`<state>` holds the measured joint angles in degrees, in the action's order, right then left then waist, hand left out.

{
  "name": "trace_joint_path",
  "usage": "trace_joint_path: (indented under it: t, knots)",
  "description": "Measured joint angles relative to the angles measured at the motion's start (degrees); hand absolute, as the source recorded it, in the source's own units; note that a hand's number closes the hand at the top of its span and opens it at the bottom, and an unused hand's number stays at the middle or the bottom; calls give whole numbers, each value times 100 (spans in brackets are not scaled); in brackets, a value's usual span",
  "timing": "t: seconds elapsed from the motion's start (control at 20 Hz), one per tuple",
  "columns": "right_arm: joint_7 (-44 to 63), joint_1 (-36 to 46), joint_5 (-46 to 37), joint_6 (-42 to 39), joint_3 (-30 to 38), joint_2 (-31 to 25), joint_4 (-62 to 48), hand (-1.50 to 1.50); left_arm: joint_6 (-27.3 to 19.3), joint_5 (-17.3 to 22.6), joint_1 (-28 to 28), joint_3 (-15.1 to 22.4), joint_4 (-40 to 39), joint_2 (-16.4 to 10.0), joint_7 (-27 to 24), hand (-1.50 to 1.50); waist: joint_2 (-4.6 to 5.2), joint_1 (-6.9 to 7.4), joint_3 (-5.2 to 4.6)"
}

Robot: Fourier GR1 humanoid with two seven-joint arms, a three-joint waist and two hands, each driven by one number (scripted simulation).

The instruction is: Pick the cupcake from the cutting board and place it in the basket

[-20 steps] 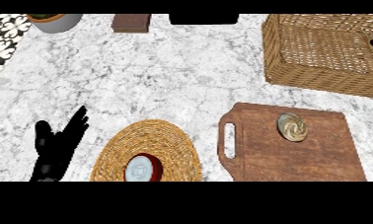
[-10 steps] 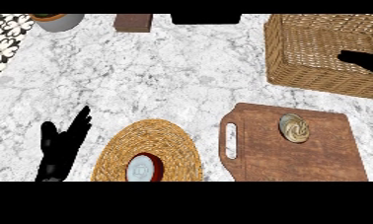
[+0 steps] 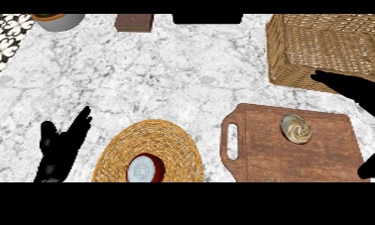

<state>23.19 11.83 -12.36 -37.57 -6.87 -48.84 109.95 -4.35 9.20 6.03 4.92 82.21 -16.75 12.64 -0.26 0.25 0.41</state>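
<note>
tabletop (image 3: 168, 75): white and grey stone. The middle is bare, so there is lots of open room there. A patterned strip (image 3: 9, 35) shows past its left edge.
basket (image 3: 293, 78): woven and brown, at the far right. Its right side runs out of view. Its near wall is close to the far edge of the board, with a thin bit of stone between.
cutting board (image 3: 278, 162): brown wood, at the near right, with a handle hole on its left side. Most of its top is bare.
woven mat (image 3: 157, 137): round and straw yellow, just left of the board, at the near edge.
left robot hand (image 3: 58, 154): black, at the near left, fingers up and apart, holding nothing.
right robot hand (image 3: 348, 86): black, at the right edge, over the near wall of the basket. Its fingers are stretched out and hold nothing.
grey pot (image 3: 57, 21): at the far left edge.
brown block (image 3: 134, 22): at the far edge, right of the pot.
red cup (image 3: 145, 168): sits on the mat.
cupcake (image 3: 296, 128): small and round, with a pale tan swirl on top and a darker ring round it. It sits on the far middle part of the board, near the right robot hand but not touching it.
</note>
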Motion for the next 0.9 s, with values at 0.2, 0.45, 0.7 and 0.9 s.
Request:
trace_joint_path:
  t: [0.2, 0.45, 0.7, 0.9]
  knots:
    - [-357, -68, -563, 118, -182, 268, -364, -150, 41, -52, -23, -39, -31, 29, 31, 0, -1, 4, 4]
    - [-638, -278, -1112, 289, -282, 591, -518, -150, 61, -107, 1, -86, 38, 95, 115, 0, -5, -9, 2]
    - [-1004, -249, -1574, 419, -325, 843, -892, -150, 136, -125, 21, -176, 87, 106, 200, 0, -1, -4, -2]
    - [-1289, -221, -1915, 542, -316, 1036, -1194, -150, 117, -237, 11, -183, 58, 205, 182, 0, -4, -6, 1]
